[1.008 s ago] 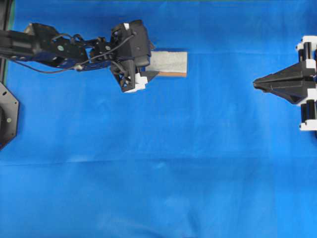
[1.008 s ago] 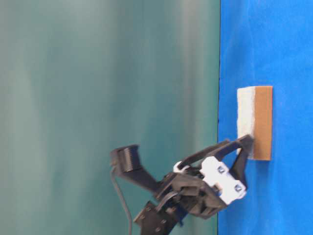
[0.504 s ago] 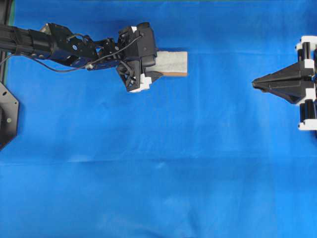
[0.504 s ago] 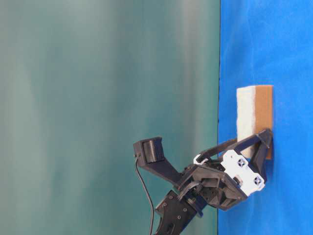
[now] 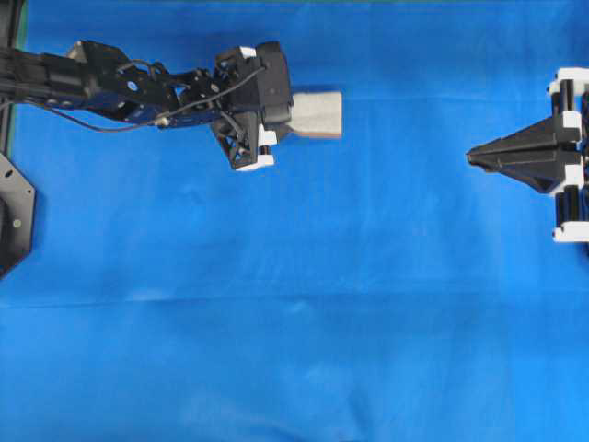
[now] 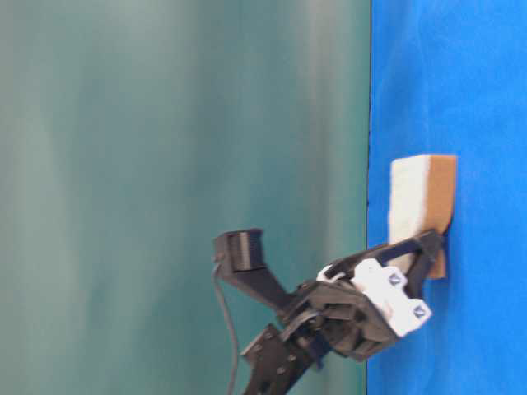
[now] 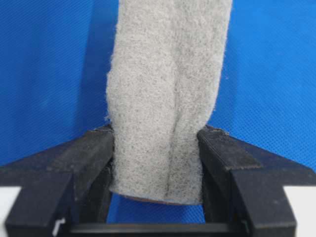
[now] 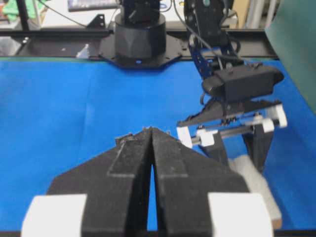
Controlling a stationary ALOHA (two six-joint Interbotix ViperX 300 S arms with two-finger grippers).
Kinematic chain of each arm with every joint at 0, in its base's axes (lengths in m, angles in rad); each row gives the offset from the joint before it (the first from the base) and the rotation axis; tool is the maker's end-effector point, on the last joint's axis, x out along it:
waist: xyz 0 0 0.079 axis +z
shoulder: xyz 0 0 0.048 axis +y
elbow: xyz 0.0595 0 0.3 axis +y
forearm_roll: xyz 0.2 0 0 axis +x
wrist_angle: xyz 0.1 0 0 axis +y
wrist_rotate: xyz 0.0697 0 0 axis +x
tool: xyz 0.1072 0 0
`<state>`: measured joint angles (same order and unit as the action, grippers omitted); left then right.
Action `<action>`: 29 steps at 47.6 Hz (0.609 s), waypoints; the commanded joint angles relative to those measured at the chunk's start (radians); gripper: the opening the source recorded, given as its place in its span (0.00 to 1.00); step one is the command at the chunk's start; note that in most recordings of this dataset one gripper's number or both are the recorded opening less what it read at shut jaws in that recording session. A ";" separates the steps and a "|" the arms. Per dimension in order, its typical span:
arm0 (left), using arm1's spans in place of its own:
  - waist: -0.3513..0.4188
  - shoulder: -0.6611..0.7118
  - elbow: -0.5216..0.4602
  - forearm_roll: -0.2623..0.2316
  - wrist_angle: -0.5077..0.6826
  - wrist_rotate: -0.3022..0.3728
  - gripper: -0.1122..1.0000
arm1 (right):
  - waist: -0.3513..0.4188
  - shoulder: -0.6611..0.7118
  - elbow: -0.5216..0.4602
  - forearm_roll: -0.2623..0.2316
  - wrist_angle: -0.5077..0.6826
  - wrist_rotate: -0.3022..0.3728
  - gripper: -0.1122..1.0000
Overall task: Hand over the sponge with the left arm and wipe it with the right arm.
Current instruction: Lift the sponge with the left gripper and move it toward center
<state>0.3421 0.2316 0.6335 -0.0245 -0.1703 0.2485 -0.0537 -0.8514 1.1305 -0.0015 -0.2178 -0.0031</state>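
Observation:
The sponge (image 5: 317, 113) is pinched at one end by my left gripper (image 5: 282, 115), at the back left of the blue cloth (image 5: 294, 295). In the left wrist view its grey speckled face (image 7: 165, 98) bulges between the two black fingers (image 7: 94, 153), which press its sides. From table level the sponge (image 6: 412, 197) looks tilted, orange backing toward the cloth, with the left gripper (image 6: 428, 245) at its near end. My right gripper (image 5: 471, 155) hovers far off at the right edge, shut and empty, pointing at the left arm. Its closed tips (image 8: 150, 131) face the sponge (image 8: 254, 177).
A black arm base plate (image 5: 9, 216) sits at the left edge of the cloth. The left arm's round pedestal (image 8: 140, 42) stands at the far side in the right wrist view. A green backdrop (image 6: 165, 164) borders the table.
The left gripper's fingers have closed in on the sponge's sides. The sponge has tipped and looks shorter from above. The right gripper has stayed still.

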 commanded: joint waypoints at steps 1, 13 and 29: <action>-0.011 -0.075 -0.002 -0.002 0.009 -0.031 0.47 | -0.009 0.008 -0.020 0.000 -0.003 0.000 0.10; -0.092 -0.219 0.009 -0.002 0.117 -0.097 0.47 | -0.074 0.063 -0.018 0.000 0.014 0.006 0.10; -0.290 -0.367 0.014 -0.006 0.187 -0.215 0.47 | -0.149 0.156 -0.025 0.000 0.011 0.009 0.10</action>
<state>0.0813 -0.1012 0.6535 -0.0276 0.0199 0.0552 -0.1933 -0.7056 1.1305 -0.0015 -0.1994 0.0046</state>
